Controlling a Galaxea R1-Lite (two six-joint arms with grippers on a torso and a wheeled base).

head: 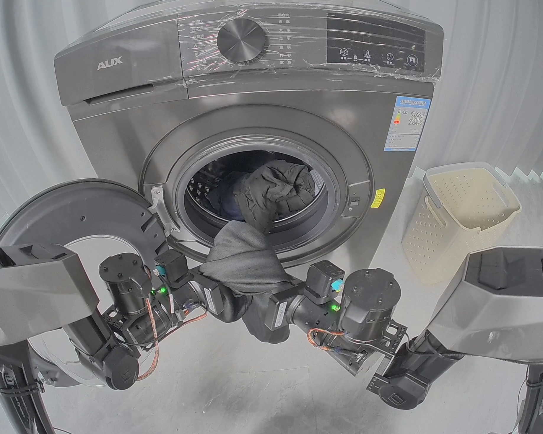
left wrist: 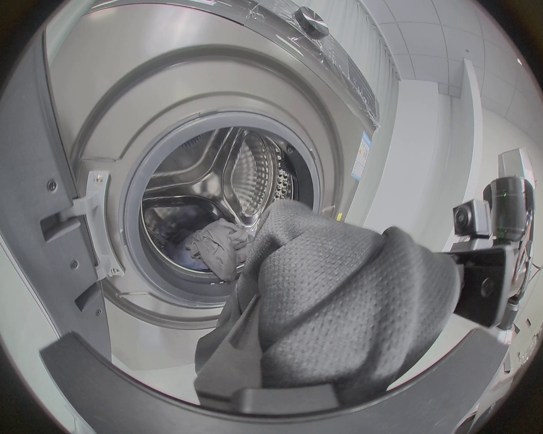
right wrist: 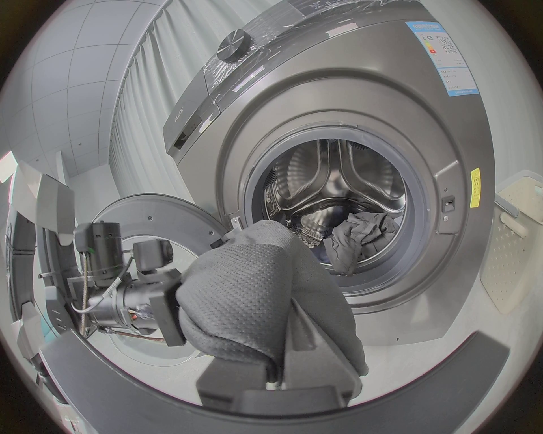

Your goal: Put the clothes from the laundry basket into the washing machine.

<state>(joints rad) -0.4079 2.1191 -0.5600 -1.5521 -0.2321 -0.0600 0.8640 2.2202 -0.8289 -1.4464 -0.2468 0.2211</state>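
Observation:
The washing machine (head: 250,121) stands with its round door (head: 76,215) swung open to the left. Dark clothes (head: 276,191) lie piled in the drum, some bulging toward the opening. A grey knitted garment (head: 243,260) hangs in front of the drum's lower rim, draped over both grippers, its upper end near the rim. My left gripper (left wrist: 294,367) is shut on the garment from the left, mostly covered by cloth. From the right, my right gripper (right wrist: 277,367) is shut on it, with cloth pinched between its fingers (right wrist: 317,350). The cream laundry basket (head: 461,220) stands to the machine's right; no clothes show inside it.
The open door sits close behind my left arm. The basket (right wrist: 515,254) is on the grey floor beside the machine's right corner. Pale curtains hang behind and to both sides. Bare floor lies below the arms.

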